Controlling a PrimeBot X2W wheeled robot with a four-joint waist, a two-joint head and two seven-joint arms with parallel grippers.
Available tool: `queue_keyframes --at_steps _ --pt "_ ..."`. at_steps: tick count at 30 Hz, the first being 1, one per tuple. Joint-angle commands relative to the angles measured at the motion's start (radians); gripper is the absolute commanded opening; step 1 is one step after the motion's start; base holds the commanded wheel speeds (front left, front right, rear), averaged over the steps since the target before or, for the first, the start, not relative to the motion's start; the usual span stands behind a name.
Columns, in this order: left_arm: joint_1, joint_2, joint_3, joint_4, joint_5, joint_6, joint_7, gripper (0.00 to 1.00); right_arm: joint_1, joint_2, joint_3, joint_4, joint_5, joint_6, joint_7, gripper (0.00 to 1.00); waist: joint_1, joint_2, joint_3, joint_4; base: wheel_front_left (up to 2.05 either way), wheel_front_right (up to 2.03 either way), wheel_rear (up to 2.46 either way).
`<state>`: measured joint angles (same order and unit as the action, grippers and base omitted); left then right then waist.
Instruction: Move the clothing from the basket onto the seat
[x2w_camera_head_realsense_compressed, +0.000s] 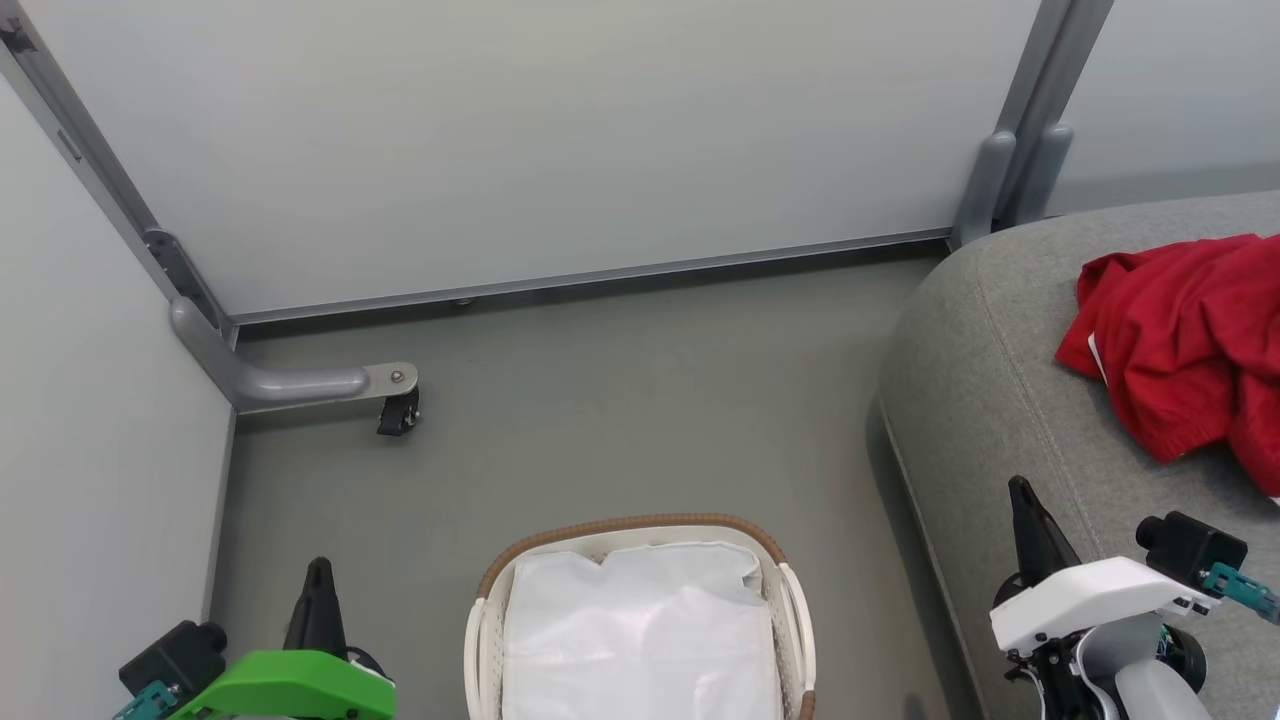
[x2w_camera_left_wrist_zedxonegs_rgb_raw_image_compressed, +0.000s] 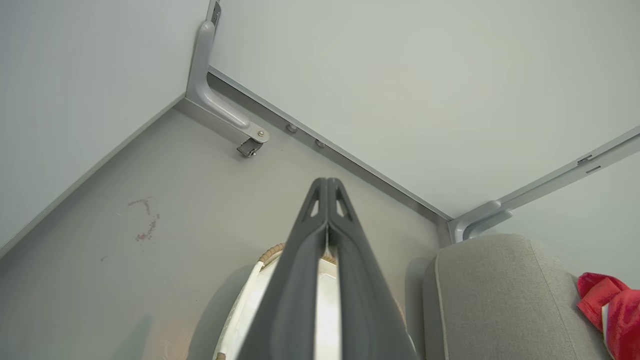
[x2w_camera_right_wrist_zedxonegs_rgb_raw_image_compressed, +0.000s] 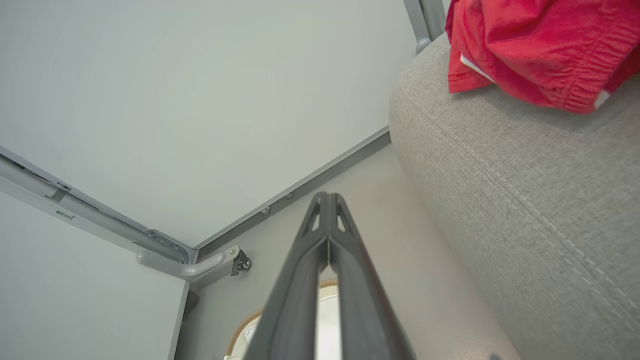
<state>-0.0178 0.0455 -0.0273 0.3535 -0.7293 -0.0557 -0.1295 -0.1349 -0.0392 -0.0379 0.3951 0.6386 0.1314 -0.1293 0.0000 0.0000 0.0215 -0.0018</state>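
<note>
Job looks done to me: red clothes (x2w_camera_head_realsense_compressed: 1185, 350) are out of the basket (x2w_camera_head_realsense_compressed: 620, 522) and on the seat (x2w_camera_head_realsense_compressed: 980, 400).
The clothes lie bunched on the grey seat, off to the basket's right, and what you can see inside the basket is just the white liner (x2w_camera_head_realsense_compressed: 640, 630). Your left tool (x2w_camera_head_realsense_compressed: 320, 572) sits just left of the basket and your right tool (x2w_camera_head_realsense_compressed: 1022, 495) right of it. Both are pinched fully closed on nothing, probably parked since there's nothing left to grab.

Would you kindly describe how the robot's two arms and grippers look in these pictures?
The left gripper has long dark tapering fingers on a bright green housing; the right gripper matches, on a white housing. Each wrist carries a black camera with a teal connector. Triangular cut-outs pierce the fingers near their tips.
</note>
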Motion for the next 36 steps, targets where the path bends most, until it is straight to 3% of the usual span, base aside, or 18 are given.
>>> queue_keyframes --at_steps 1,36 --pt "-0.032 0.003 0.010 -0.020 -0.035 -0.010 0.009 0.00 -0.006 -0.007 -0.006 -0.020 0.038 0.000 0.010 0.00 0.0000 0.0000 0.000 0.000 0.00 0.00 0.00" --pt "-0.065 0.005 0.074 -0.063 -0.435 -0.042 0.121 0.00 0.011 -0.010 -0.040 -0.084 0.479 -0.001 0.121 0.00 0.0000 0.0000 -0.007 0.001 0.00 0.00 0.00"
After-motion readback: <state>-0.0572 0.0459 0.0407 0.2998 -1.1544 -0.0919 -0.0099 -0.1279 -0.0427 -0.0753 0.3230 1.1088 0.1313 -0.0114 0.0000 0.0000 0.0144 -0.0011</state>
